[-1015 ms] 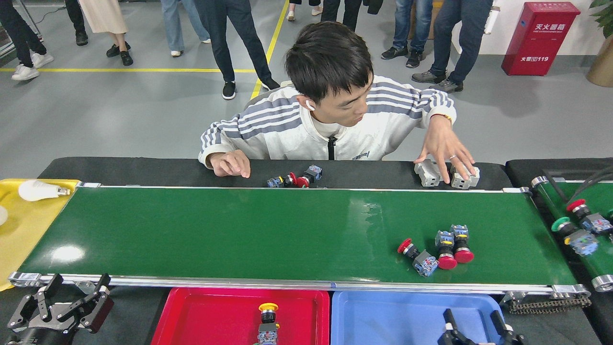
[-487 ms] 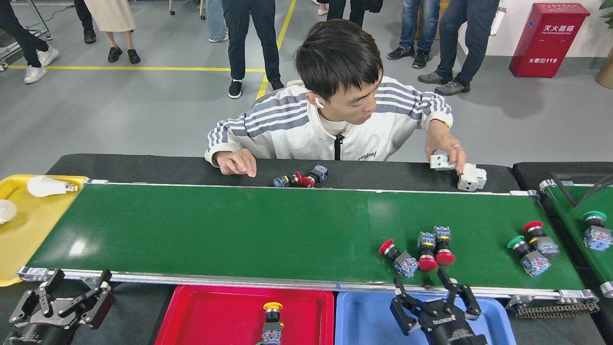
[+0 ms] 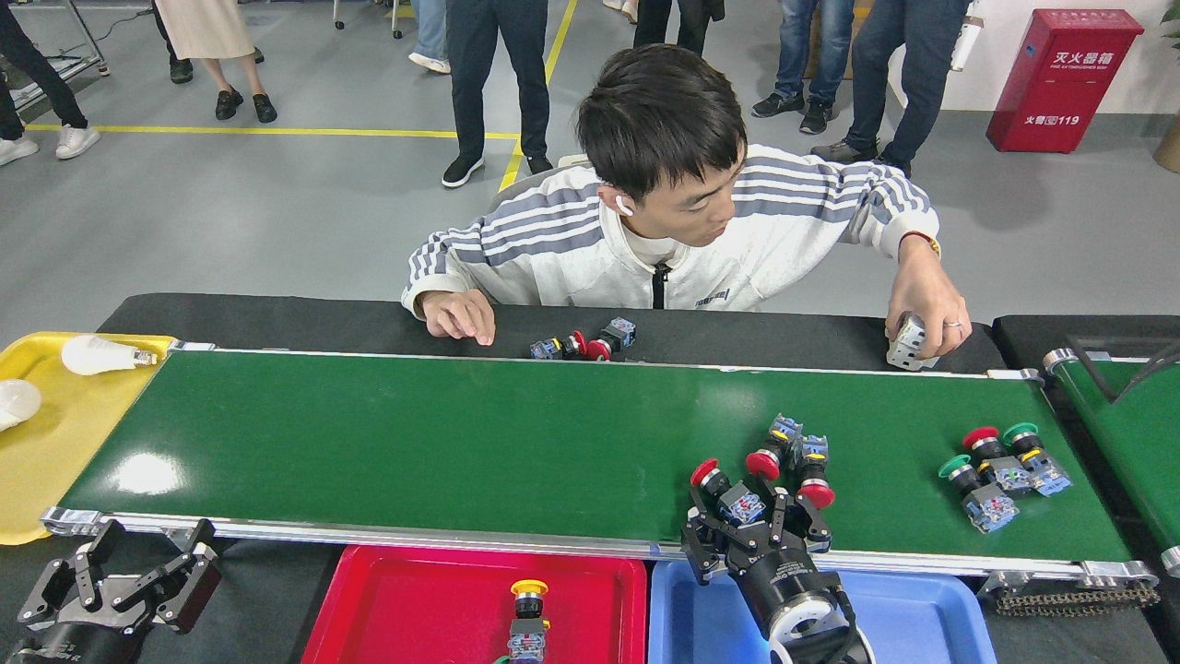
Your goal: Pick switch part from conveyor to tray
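Observation:
The conveyor [image 3: 415,433] is the wide green belt across the middle. Three red-capped switch parts lie on its near right side: one [image 3: 708,474] at the front and two [image 3: 795,461] just behind it. My right gripper [image 3: 742,518] reaches up over the near rail, open, its fingers straddling the front switch part. Three more switch parts [image 3: 1000,466], with green and red caps, lie further right. The red tray [image 3: 406,599] holds a yellow-capped switch part [image 3: 527,613]. Beside it is the blue tray [image 3: 922,609]. My left gripper [image 3: 120,572] rests open at the bottom left.
A person leans over the far side, one hand [image 3: 456,315] on the black table, the other [image 3: 926,314] holding a grey-white block. Loose switch parts [image 3: 585,347] lie by the far rail. A yellow tray [image 3: 46,461] with bulbs stands left, and a second green belt [image 3: 1120,420] right.
My right gripper came from over the blue tray and moved left onto the belt's near edge around the front red switch part. The parts on the belt drifted left. The person's left hand picked up a block.

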Tool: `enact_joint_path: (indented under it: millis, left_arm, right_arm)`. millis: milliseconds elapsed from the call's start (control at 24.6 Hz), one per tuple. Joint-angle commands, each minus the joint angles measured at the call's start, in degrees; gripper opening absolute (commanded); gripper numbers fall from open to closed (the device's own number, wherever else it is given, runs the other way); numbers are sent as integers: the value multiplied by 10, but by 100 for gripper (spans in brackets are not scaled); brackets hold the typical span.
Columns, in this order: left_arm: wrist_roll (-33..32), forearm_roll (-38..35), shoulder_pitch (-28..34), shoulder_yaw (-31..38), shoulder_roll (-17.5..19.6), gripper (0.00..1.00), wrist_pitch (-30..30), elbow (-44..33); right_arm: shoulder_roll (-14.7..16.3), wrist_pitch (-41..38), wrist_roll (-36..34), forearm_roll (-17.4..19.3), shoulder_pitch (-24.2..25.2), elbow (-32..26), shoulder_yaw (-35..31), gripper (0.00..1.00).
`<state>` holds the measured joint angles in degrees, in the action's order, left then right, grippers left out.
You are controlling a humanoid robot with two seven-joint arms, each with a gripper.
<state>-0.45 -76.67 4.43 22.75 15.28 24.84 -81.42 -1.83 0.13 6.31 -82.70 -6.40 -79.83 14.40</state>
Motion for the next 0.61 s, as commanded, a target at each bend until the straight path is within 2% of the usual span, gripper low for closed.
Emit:
enact_joint_path:
  millis: [0,81,203,325,366,406,447,487,569]
  left_arm:
    - [5,0,-6,4,9,100,1,-7]
    - [5,0,-7,5,9,100,1,-8]
    - [5,0,-6,6,9,100,0,-6]
    - [5,0,-7,6,9,100,0,-7]
    - [5,1,-8,8,9,100,-1,-6]
    - [5,1,-8,8,9,100,-1,-5]
    - [5,1,-7,8,9,100,-1,-4]
    - [5,0,-7,8,10,100,-1,-3]
    - [5,0,-6,7,10,100,-1,-4]
  right_arm:
    - [10,-7,-2,1,-5,-6,-4,12]
    - [14,-17,-5,1,0,-15,-4,5]
    - [16,-55,-18,1,17,-47,-3,2]
    - [16,-144,-18,1,65,-117,-3,2]
    - [16,-197,-19,2,83,-139,-3,4]
    - [16,-243,-18,2,97,-153,-3,13]
    - [12,-297,-17,1,108,-163,-3,52]
    - [5,-337,-17,2,111,-164,-3,100]
    - [-12,-375,-17,1,112,-161,4,100]
